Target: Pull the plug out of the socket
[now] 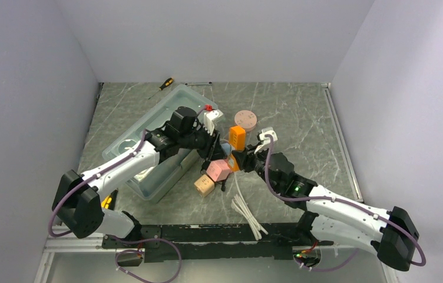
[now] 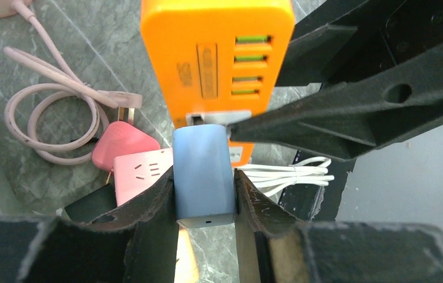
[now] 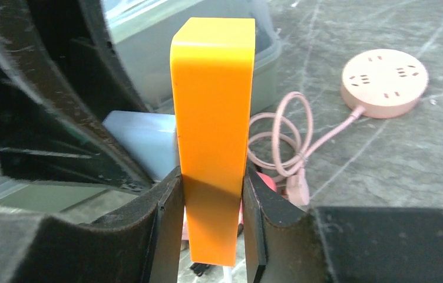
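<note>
An orange socket block (image 1: pixel 237 138) is held above the table's middle. A light blue plug (image 2: pixel 203 177) sits with its top end against the grey outlet on the orange socket's (image 2: pixel 216 59) face. My left gripper (image 2: pixel 204 197) is shut on the blue plug, one pad on each side. My right gripper (image 3: pixel 213 203) is shut on the orange socket's (image 3: pixel 213 106) narrow lower end. The blue plug (image 3: pixel 145 141) shows just left of the socket there. In the top view the left gripper (image 1: pixel 213 150) and right gripper (image 1: pixel 238 160) meet at the socket.
A clear plastic bin (image 1: pixel 166 135) lies under the left arm. A pink cube socket (image 1: pixel 218 171) and a tan cube (image 1: pixel 204 186) sit below the grippers. A round pink power strip (image 1: pixel 245 118), a bundled white cable (image 1: pixel 245 209) and a screwdriver (image 1: pixel 164 84) lie around.
</note>
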Available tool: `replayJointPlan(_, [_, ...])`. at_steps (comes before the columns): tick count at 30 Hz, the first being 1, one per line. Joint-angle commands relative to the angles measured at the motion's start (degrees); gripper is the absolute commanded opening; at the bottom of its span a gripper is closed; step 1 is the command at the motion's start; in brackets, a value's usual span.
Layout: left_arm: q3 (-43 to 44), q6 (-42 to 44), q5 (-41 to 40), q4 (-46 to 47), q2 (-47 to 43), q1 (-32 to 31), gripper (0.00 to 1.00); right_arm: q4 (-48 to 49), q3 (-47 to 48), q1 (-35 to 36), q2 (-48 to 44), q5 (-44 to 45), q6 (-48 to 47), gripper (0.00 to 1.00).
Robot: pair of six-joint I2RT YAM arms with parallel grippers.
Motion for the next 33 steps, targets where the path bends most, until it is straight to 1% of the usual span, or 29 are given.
replayJointPlan(1, [1.94, -1.13, 2.08, 2.01, -0.2, 0.43, 0.0, 0.73, 2.45, 0.11, 1.69, 10.59, -0.63, 0.0])
replayJointPlan(5, [1.8, -1.97, 3.2, 2.96, 0.29, 0.88, 0.0, -0.9, 3.19, 0.05, 2.75, 13.03, 0.68, 0.0])
replayJointPlan(11, [1.84, -1.88, 3.36, 2.86, 0.46, 1.22, 0.0, 1.93, 1.56, 0.09, 1.58, 11.1, 0.56, 0.0])
replayJointPlan(15, [1.83, -1.47, 3.0, 2.68, 0.15, 1.39, 0.0, 1.69, 1.35, 0.1, 0.93, 10.9, 0.79, 0.0])
replayJointPlan(18, [2.3, 0.32, 1.25, 1.28, 0.44, 1.18, 0.0, 0.61, 1.38, -0.53, 0.29, 12.21, 0.51, 0.0])
replayJointPlan(20, [2.79, 1.58, -1.6, -0.61, 0.88, 0.32, 0.0, -0.8, 1.6, -1.87, -0.14, 13.0, 0.08, 0.0])
replayJointPlan(22, [3.28, 3.19, -4.44, -2.09, 1.38, -1.81, 0.0, -2.03, 1.61, -5.04, -0.66, 12.13, 0.19, 0.0])
replayJointPlan(25, [3.92, 4.94, -7.55, -3.75, 2.66, -5.35, 0.0, -4.01, 1.02, -14.6, -1.54, 4.68, 2.53, 0.0])
replayJointPlan(28, [4.12, 4.85, -8.12, -3.78, 4.99, -7.97, 0.0, -4.15, 0.48, -23.64, -1.16, -2.66, 4.21, 0.0])
replayJointPlan(30, [4.27, 4.71, -8.19, -3.65, 6.9, -9.9, 0.0, -4.28, 0.49, -28.63, 0.36, -5.77, 5.74, 0.0])
replayJointPlan(33, [4.66, 4.34, -8.0, -3.78, 10.36, -12.46, 0.0, -0.96, -1.41, -33.61, 2.9, -11.54, 8.95, 0.0])
